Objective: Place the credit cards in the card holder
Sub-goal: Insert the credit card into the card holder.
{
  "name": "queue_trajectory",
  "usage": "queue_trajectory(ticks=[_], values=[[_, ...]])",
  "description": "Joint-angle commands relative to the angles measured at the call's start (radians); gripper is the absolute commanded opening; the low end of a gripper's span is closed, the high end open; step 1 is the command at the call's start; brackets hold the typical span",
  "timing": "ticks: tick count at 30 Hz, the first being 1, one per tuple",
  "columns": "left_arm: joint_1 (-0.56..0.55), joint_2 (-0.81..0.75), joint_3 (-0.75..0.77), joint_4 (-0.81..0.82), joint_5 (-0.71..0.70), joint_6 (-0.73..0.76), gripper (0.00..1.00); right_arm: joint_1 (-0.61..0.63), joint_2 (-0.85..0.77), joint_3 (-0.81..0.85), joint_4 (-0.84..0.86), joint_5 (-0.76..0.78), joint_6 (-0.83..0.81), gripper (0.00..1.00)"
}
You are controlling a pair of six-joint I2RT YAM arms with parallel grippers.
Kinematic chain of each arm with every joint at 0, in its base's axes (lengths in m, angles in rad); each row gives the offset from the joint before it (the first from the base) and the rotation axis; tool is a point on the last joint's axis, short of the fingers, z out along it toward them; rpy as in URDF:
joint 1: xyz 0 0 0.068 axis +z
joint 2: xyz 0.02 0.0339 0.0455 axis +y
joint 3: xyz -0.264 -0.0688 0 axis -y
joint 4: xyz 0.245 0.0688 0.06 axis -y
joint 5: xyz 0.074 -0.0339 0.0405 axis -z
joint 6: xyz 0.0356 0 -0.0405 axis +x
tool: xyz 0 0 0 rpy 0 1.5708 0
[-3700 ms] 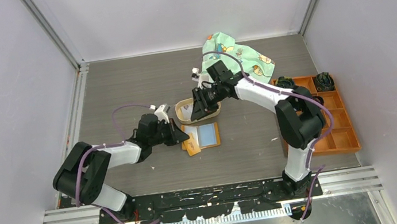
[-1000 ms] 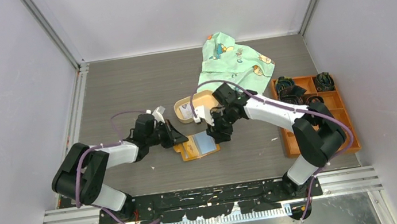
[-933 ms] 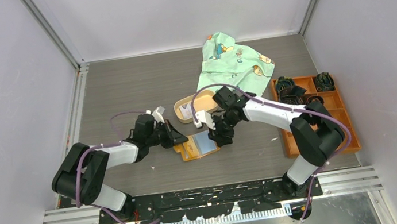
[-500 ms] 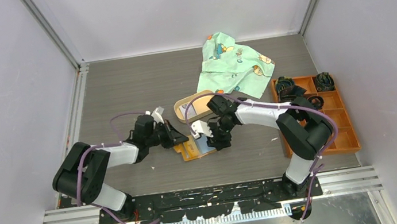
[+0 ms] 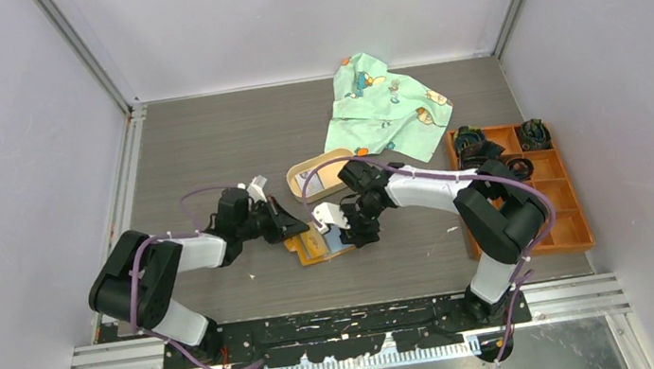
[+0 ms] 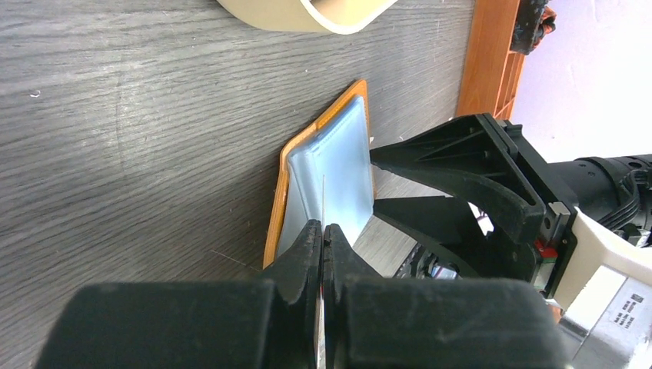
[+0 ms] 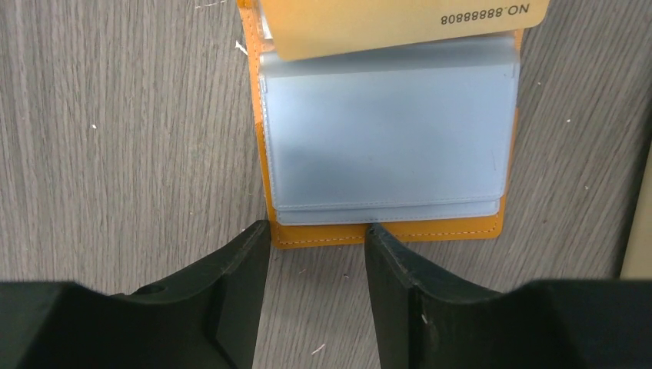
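The right arm had swung down from the oval tray (image 5: pixel 297 184), and the right fingers (image 7: pixel 231 292) now stood apart, empty, straddling the near edge of the open card holder (image 7: pixel 384 138) on the worktop (image 5: pixel 204 153). The left fingers (image 6: pixel 304 254) pinched a credit card (image 7: pixel 400 23) raised over the holder's far edge, not yet in, I'd say.

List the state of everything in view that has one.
holder: open, lying flat, sleeves up
card: pinched, overlapping one end of the holder; in a sleeve or not, cannot tell
left end effector: shut on card
right end effector: open, tips at the holder's other end
tray: upright
cloth: crumpled
box: upright, dark items in far compartments
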Motion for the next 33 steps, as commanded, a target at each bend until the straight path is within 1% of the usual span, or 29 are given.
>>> queue_trajectory(ticks=[1,8,19,25,33], values=[[0.027,0.006,0.003,0.079,0.077,-0.015,0.0,0.012,0.006,0.006,0.009,-0.007,-0.002,0.53],[0.046,-0.001,0.011,0.034,0.088,-0.006,0.0,0.012,0.004,0.001,0.014,-0.007,0.009,0.52],[0.034,0.022,0.007,0.072,0.031,-0.033,0.0,0.016,0.007,0.002,0.033,0.002,0.053,0.52],[0.021,0.061,0.002,0.139,0.024,-0.065,0.0,0.022,0.004,-0.005,0.036,0.007,0.059,0.52],[0.02,0.076,-0.004,0.144,0.009,-0.072,0.0,0.023,0.002,-0.013,0.038,0.009,0.064,0.51]])
